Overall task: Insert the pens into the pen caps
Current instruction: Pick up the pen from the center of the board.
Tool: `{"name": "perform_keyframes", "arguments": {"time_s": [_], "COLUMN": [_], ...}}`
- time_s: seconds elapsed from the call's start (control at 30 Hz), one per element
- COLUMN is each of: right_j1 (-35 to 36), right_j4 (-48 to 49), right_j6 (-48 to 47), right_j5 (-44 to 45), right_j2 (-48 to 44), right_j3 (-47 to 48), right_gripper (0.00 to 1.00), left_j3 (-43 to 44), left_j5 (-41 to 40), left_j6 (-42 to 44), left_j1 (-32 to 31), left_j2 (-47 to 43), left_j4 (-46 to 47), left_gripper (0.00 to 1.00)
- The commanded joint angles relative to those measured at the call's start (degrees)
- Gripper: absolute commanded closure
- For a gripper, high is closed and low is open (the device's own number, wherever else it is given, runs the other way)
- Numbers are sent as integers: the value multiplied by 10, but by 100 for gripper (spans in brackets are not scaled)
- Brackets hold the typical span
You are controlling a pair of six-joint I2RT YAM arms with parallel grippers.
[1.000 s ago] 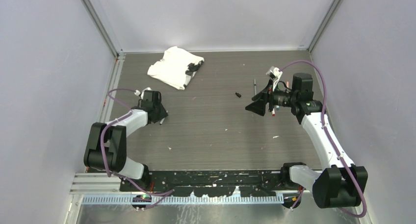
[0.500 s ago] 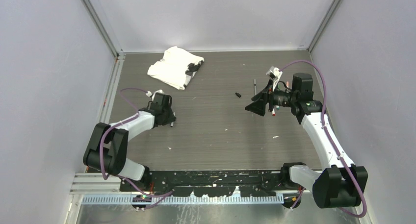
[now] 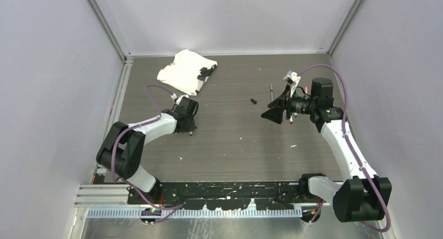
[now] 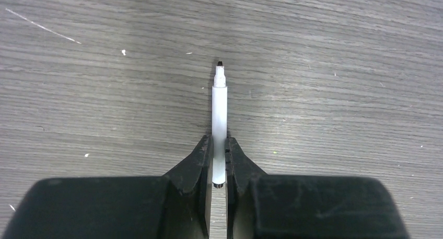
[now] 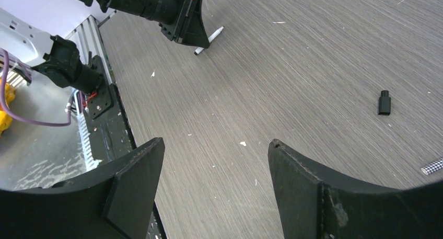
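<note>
A white pen (image 4: 219,113) with a small dark tip sticks forward from my left gripper (image 4: 219,143), whose jaws are shut on its rear end, just above the table. In the top view the left gripper (image 3: 188,125) is left of centre, the pen's end (image 3: 190,134) poking out below it. My right gripper (image 5: 217,147) is open and holds nothing; it hangs above the table at the right (image 3: 275,113). A black pen cap (image 3: 253,100) (image 5: 384,102) lies between the two grippers, apart from both. A slim dark grey pen (image 3: 271,92) lies behind the right gripper.
A crumpled white cloth (image 3: 185,71) with a dark printed patch on it lies at the back left. Small white flecks are scattered over the grey wood-grain table (image 3: 230,145). The black base rail (image 3: 224,189) runs along the near edge. Walls close in on three sides.
The left arm has swung right and toward the table's middle, carrying the white pen, and its jaws have closed tighter on it. The right arm has not moved.
</note>
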Motion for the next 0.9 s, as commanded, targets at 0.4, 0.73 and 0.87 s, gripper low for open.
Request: {"name": "perform_keyframes", "arguments": {"time_s": [0.4, 0.73, 0.87], "right_j1": [19, 76, 101], "right_j4": [36, 300, 408], "right_j6": [4, 225, 341], "right_j5": [-26, -67, -9], "right_j2": [-6, 32, 45], "right_j3": [-5, -93, -124], "right_gripper": [22, 19, 19], "left_j3": [-119, -231, -243], "left_j5": [52, 114, 90], "left_j6": [66, 44, 30], "left_j1": [-63, -129, -170], "left_j2": [-142, -320, -340], "left_j4": [85, 353, 436], "left_gripper": [99, 99, 99]}}
